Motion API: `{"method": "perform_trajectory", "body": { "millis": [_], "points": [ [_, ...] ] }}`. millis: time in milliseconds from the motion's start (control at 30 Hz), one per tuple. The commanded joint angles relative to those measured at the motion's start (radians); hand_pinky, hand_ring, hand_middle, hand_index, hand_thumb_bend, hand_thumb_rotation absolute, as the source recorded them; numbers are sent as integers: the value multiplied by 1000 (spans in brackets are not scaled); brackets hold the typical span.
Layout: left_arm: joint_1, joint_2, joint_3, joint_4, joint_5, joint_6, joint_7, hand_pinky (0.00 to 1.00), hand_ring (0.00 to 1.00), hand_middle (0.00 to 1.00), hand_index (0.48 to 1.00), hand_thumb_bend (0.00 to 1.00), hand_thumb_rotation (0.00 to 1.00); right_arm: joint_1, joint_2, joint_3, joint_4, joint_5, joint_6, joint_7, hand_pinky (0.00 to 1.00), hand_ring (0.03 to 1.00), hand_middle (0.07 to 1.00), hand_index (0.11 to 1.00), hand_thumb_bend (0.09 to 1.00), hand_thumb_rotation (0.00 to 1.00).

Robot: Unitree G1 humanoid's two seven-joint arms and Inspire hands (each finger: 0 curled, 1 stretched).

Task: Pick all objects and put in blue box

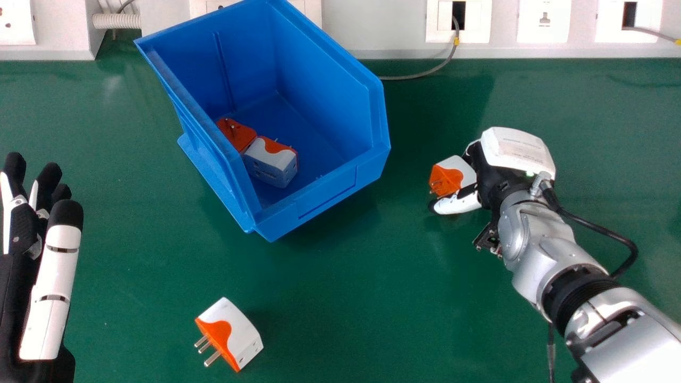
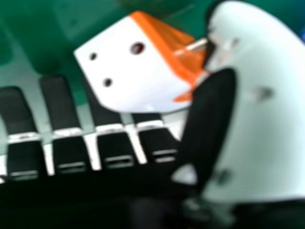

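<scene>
Four plug adapters [image 1: 242,338], one blue box [image 1: 330,194], two robot hands [image 1: 53,276], one green table [image 1: 362,292].

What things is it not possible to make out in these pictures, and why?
Left hand: outer side cut off by head view's left edge.
Blue plastic box: part of its floor hidden by its near wall, head view.
Right hand: whether it grips the white-and-orange plug adapter firmly; the adapter hides the contact, right hand view.
</scene>
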Motion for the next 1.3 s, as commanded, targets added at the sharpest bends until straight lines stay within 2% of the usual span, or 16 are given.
{"method": "perform_trajectory", "body": {
  "millis": [0,67,167,267,400,567,700,1000,1267],
  "points": [
    [5,8,9,-28,-2,-7,-2,1000,1000,1000,1000,463,834,-25,-1,-13,-9,11,-2,-4,388,487,556,569,470,275],
    [5,8,9,-26,0,-12,-4,1000,1000,1000,1000,462,833,-25,0,-13,-9,12,-1,-4,369,468,539,553,474,251],
    [3,6,10,-25,-8,-7,-4,1000,1000,1000,1000,458,834,-25,1,-18,-10,17,-1,1,350,453,527,530,478,216],
    [3,5,11,-27,-4,-5,0,1000,1000,1000,1000,455,833,-25,5,-25,-10,24,-2,-5,346,450,526,522,480,203],
    [4,4,12,-30,-4,0,1,1000,1000,1000,1000,461,825,-23,8,-26,-12,28,-2,-18,342,450,530,507,483,175],
    [8,4,10,-33,1,-4,-1,1000,1000,1000,1000,455,828,-18,12,-45,-17,46,-16,-31,341,451,535,498,486,152],
    [9,5,12,-30,-8,-6,-7,1000,1000,1000,1000,450,833,-17,12,-51,-20,51,-25,-29,345,456,540,496,487,145],
    [5,-3,5,-30,4,-6,-1,1000,1000,1000,1000,455,830,2,-6,-64,-95,62,-35,-29,368,487,560,493,486,138],
    [-2,-4,3,-24,16,-7,3,1000,1000,1000,1000,462,832,184,-95,-77,-433,43,-53,-15,365,481,553,490,485,139]
  ]
}}
